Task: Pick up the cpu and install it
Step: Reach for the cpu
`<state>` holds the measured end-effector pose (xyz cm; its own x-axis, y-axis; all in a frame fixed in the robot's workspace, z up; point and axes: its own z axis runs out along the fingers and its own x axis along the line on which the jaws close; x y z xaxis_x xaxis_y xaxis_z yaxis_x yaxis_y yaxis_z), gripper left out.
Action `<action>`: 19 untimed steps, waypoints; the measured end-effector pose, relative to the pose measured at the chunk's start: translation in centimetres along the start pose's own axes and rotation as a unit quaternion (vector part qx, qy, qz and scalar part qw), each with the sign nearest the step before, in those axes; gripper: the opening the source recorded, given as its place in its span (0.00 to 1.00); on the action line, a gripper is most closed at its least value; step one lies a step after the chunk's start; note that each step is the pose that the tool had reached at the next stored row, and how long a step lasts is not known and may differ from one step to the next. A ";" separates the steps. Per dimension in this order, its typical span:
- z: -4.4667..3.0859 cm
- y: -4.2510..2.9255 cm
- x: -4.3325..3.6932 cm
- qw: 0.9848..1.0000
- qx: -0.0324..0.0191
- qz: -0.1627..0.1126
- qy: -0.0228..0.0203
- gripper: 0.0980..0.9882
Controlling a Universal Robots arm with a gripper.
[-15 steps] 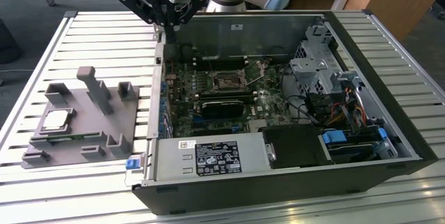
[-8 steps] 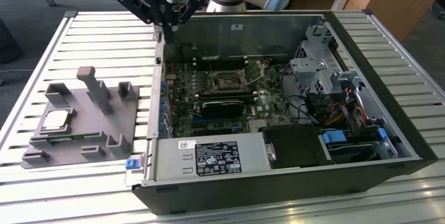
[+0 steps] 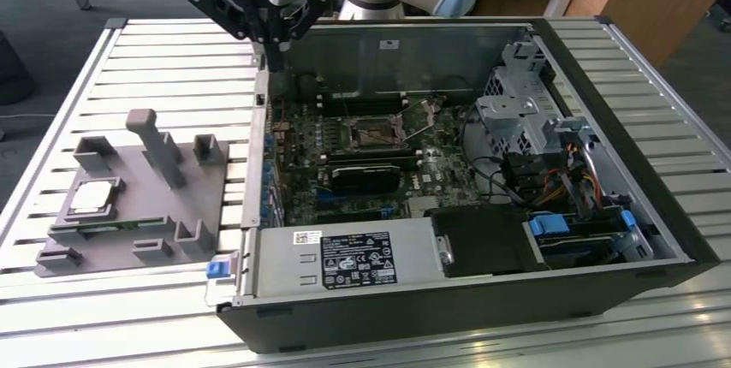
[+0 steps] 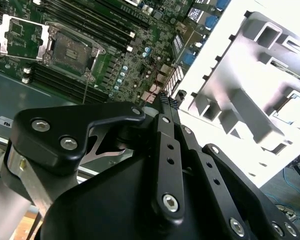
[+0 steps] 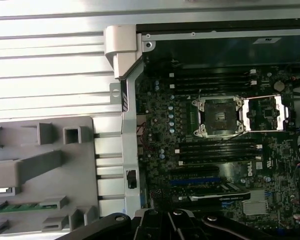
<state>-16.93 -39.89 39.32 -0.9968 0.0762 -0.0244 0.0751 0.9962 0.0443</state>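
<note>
The cpu lies flat, silvery top up, in a recess of the grey plastic tray, outside the open computer case and beside the case's wall on the exterior view's left. Nothing touches it. A green memory module lies in a slot of the same tray, on the tray's side away from the case's far wall. Inside the case, near the middle of the motherboard, the cpu socket stands bare, its metal load plate swung open beside it. The gripper hangs above the case's far corner on the exterior view's left, well apart from the cpu, its fingers pressed together and holding nothing. The labelled power supply fills the case's near side, and the case rests on a slatted metal table.
</note>
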 end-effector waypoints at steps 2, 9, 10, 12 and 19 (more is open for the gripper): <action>0.00 -0.01 0.07 1.000 0.000 0.000 0.000 0.01; 0.00 -0.02 0.34 1.000 0.000 0.000 0.000 0.01; 0.00 -0.03 0.37 1.000 0.000 0.000 0.000 0.01; -0.01 -0.04 0.45 1.000 0.000 0.000 0.000 0.01; -0.01 -0.05 0.69 1.000 0.000 0.000 0.000 0.01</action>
<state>-17.63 -39.89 39.31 -0.9968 0.0762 -0.0244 0.0751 0.9962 0.0444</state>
